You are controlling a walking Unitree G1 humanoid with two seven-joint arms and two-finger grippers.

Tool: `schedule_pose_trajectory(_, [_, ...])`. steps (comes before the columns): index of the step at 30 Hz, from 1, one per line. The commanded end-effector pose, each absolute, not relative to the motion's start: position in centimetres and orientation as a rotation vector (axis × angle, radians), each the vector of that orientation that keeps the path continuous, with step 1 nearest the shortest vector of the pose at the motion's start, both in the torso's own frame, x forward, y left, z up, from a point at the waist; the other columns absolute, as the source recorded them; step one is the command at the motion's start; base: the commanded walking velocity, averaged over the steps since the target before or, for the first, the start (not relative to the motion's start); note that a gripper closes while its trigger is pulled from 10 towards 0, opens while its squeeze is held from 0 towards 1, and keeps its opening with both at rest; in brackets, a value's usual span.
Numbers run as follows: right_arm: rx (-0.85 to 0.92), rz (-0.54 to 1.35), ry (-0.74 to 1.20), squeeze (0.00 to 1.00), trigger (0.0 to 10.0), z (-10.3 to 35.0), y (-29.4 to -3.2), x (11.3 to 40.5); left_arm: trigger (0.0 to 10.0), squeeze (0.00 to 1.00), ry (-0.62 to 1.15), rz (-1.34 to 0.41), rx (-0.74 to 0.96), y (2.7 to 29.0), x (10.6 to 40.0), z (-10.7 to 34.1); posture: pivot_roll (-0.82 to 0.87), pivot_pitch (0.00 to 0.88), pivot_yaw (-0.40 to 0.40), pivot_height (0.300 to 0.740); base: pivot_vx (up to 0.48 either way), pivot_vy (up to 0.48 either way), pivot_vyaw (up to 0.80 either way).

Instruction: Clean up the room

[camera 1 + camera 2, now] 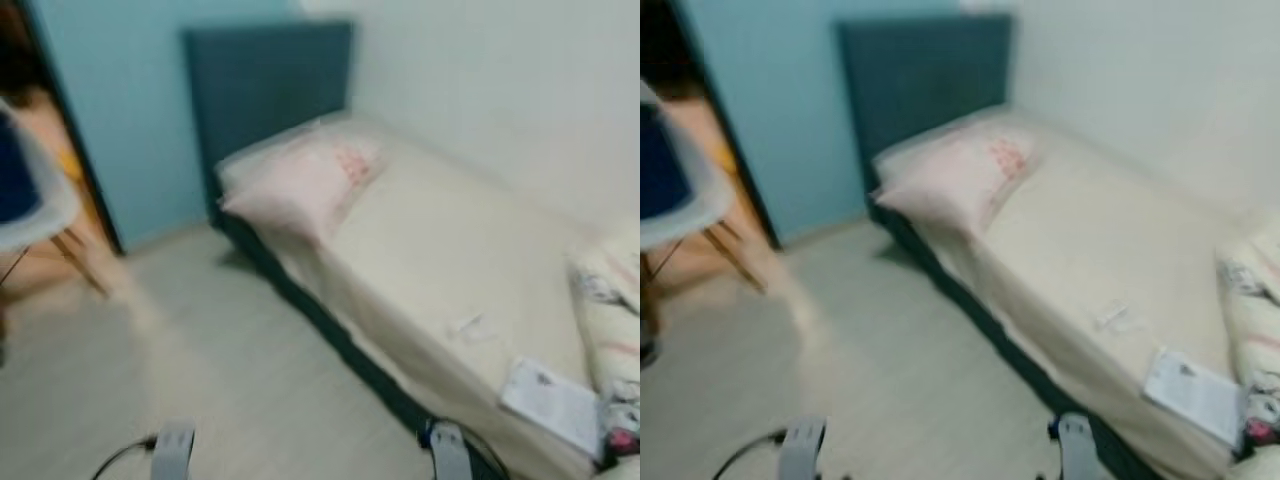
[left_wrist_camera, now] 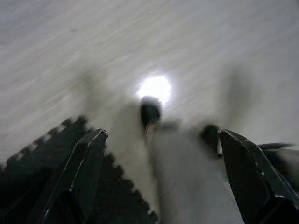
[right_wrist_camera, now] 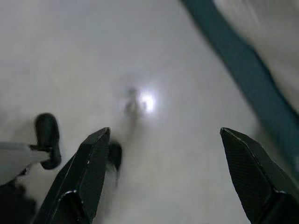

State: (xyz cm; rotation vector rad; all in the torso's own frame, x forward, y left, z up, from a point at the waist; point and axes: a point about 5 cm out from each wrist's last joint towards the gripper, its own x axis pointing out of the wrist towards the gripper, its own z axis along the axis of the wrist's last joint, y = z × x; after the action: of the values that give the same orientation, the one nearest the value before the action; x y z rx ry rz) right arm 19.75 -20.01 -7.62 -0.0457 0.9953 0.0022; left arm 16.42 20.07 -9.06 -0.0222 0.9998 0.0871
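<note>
On bed, near edge by foot: paper (image 1: 552,402), blurred
Bed head end: pink pillow (image 1: 300,185)
Bed foot corner: patterned bedding (image 1: 612,300), cut off
Left gripper (image 2: 161,175): fingers wide, over floor (image 2: 70,56)
Right gripper (image 3: 163,175): fingers wide, empty

No readable text; print on paper sheet (image 1: 553,403) at bed (image 1: 440,250) edge too blurred.
</note>
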Motion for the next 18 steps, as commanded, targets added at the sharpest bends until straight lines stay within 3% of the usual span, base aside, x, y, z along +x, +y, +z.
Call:
schedule_pose_trajectory(1, [-0.035,0.025,1.002,0.0,10.0,-7.8,-19.3,19.5,10.0,0.0,1.022,0.088,-0.014,20.3,16.0,-9.2,-0.03,0.0,-0.091,0.74,0.326,0.0,0.76])
schedule_pose_trajectory(18, [-0.022,0.011,0.996,0.0,10.0,-7.8,-19.4,19.5,10.0,0.0,0.988,0.079,-0.016,20.1,17.2,-8.7,-0.03,0.0,-0.083,0.74,0.323,0.0,0.0])
